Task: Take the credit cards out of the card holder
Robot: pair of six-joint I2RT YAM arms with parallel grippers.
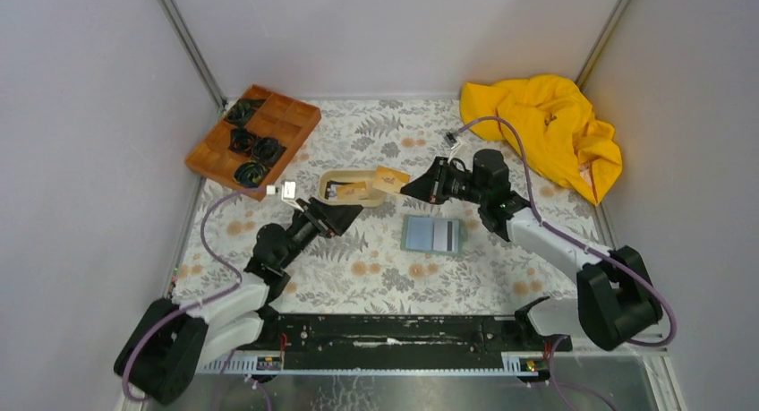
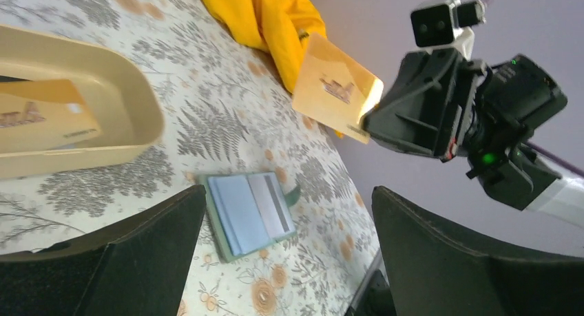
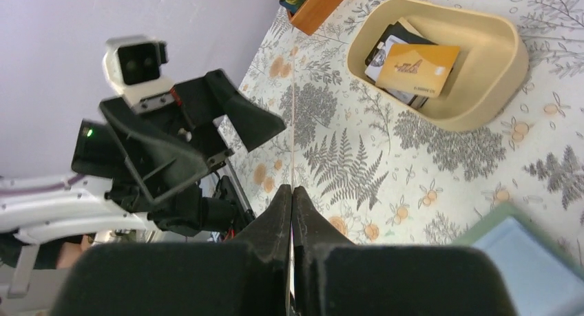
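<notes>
The card holder (image 1: 432, 234) (image 2: 237, 216) lies open and flat on the floral table, with a whitish, dark-striped card (image 2: 270, 202) on its right half. My right gripper (image 1: 409, 184) (image 3: 292, 189) is shut on a tan-orange credit card (image 1: 391, 176) (image 2: 335, 89), held in the air at the right end of the beige oval tray (image 1: 329, 180). In the right wrist view that card shows only edge-on between the fingers. Another tan-orange card (image 3: 418, 68) (image 2: 41, 116) lies in the tray on darker cards. My left gripper (image 1: 347, 214) (image 2: 289, 192) is open and empty, just left of the holder.
A brown wooden compartment tray (image 1: 253, 133) with dark items sits at the back left. A crumpled yellow cloth (image 1: 546, 129) (image 2: 268, 20) lies at the back right. Grey walls close in the table on three sides. A black rail (image 1: 394, 330) runs along the near edge.
</notes>
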